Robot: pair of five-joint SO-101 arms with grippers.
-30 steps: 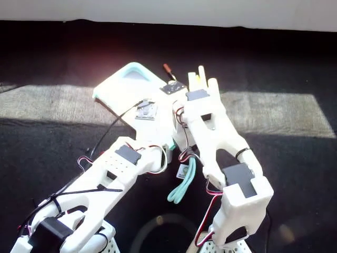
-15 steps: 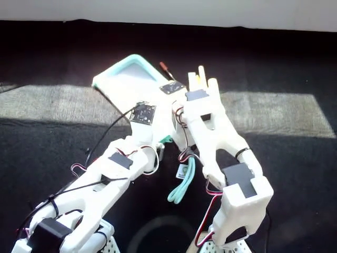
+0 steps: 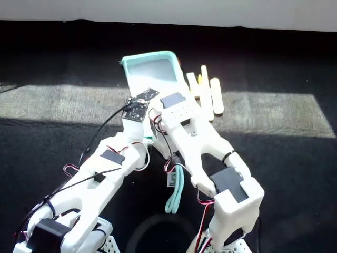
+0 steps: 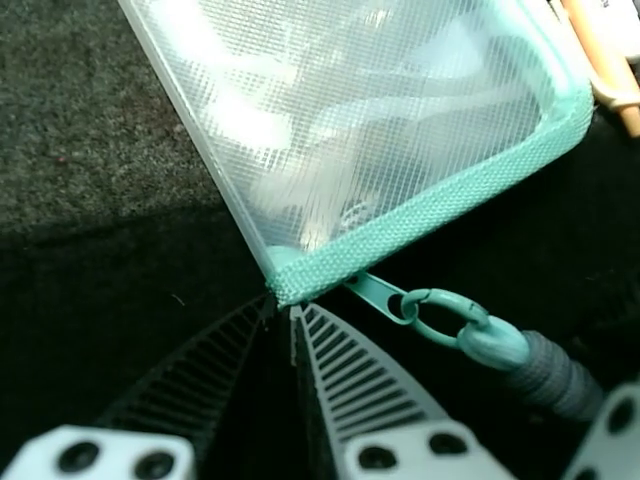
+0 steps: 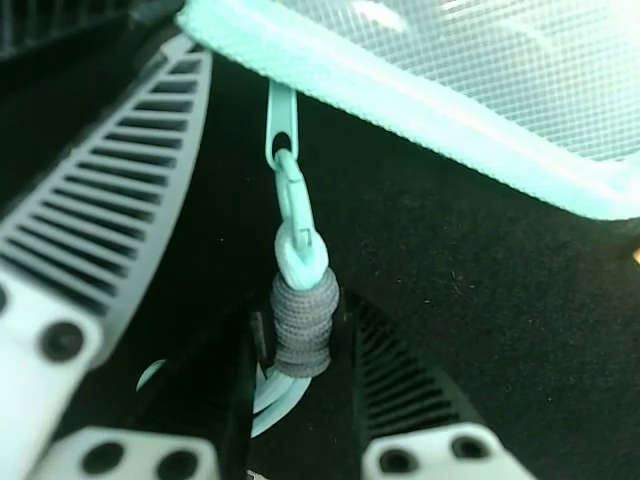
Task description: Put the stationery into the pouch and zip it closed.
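Note:
A clear mesh pouch (image 3: 150, 74) with teal edging lies at the far middle of the table. Several cream pens (image 3: 206, 89) lie just right of it, outside the pouch. In the left wrist view my left gripper (image 4: 283, 305) is shut on the pouch's (image 4: 370, 130) near corner, beside the zipper pull (image 4: 375, 295). From the pull hangs a teal clasp (image 5: 292, 215) with a grey-wrapped strap end (image 5: 300, 325). My right gripper (image 5: 300, 340) is shut on that grey wrap. Pale shapes show through the mesh; I cannot tell what they are.
The teal strap loop (image 3: 175, 192) hangs down between the two arms. The table is covered with dark cloth (image 3: 284, 158), with a sunlit band across it. The left gripper's ribbed finger (image 5: 90, 230) stands close beside the clasp.
The pouch has swung to the right and farther away. The right arm has shifted left, uncovering the pens. The left arm has shifted slightly left.

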